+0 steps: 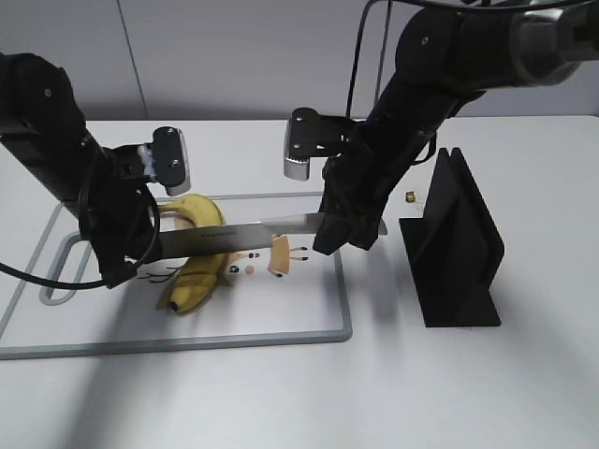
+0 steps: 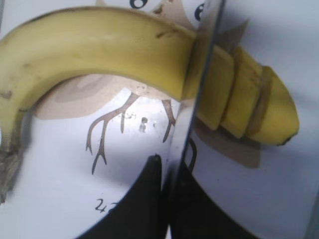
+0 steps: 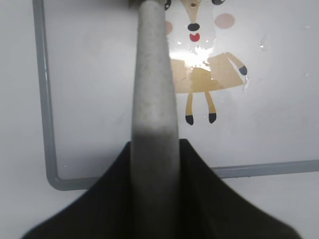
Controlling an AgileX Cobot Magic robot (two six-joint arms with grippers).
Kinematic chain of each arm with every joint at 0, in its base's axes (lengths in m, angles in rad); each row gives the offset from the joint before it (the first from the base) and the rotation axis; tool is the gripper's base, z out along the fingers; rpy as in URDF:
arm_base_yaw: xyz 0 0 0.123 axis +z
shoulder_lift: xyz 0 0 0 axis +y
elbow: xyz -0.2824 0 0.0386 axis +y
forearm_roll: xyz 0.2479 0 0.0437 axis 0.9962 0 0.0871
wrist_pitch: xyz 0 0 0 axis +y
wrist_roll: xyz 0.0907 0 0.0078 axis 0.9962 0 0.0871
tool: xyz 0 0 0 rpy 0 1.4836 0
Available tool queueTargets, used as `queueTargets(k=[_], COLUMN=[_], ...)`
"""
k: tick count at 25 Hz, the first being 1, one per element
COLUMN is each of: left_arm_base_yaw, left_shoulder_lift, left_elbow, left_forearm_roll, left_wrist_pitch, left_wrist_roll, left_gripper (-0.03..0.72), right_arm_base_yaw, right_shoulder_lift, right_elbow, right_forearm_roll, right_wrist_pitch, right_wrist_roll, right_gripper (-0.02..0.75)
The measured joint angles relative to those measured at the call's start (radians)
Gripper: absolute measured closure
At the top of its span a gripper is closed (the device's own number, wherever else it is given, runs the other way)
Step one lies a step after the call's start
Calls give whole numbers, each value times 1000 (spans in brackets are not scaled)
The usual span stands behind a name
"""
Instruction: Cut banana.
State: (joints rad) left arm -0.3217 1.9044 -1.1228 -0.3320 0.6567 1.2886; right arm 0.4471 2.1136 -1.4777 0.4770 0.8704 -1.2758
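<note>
The yellow banana (image 1: 198, 273) lies on the white cutting board (image 1: 344, 299), stem toward the back. My right gripper (image 1: 343, 230) is shut on the grey handle of the knife (image 1: 253, 234). The blade reaches left across the banana. My left gripper (image 1: 126, 262) sits at the blade's far end. In the left wrist view the blade (image 2: 199, 74) is held over the banana (image 2: 114, 45), with several cut slices (image 2: 249, 99) beyond it. My left gripper's fingers (image 2: 167, 169) close on either side of the blade. The right wrist view shows my right gripper (image 3: 154, 144) on the handle (image 3: 153, 89).
The board has a grey rim (image 3: 42, 99) and printed cartoon animals (image 3: 204, 74). A black knife stand (image 1: 454, 243) is on the table right of the board. A small brass-coloured object (image 1: 410, 196) lies behind it.
</note>
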Motion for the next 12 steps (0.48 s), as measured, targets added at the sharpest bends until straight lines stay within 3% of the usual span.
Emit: queueTargets(k=[12], left_arm_base_yaw=[-1], left_shoulder_lift=[96], left_elbow=[-1], left_forearm_roll=[-12], left_wrist_pitch=[-55], left_wrist_roll=[11], left_gripper=[684], right_arm_base_yaw=[-4], right_shoulder_lift=[113], right_elbow=[-11], right_forearm_roll=[-3], right_wrist_pitch=[-23], right_wrist_roll=[-6], right_gripper=[563])
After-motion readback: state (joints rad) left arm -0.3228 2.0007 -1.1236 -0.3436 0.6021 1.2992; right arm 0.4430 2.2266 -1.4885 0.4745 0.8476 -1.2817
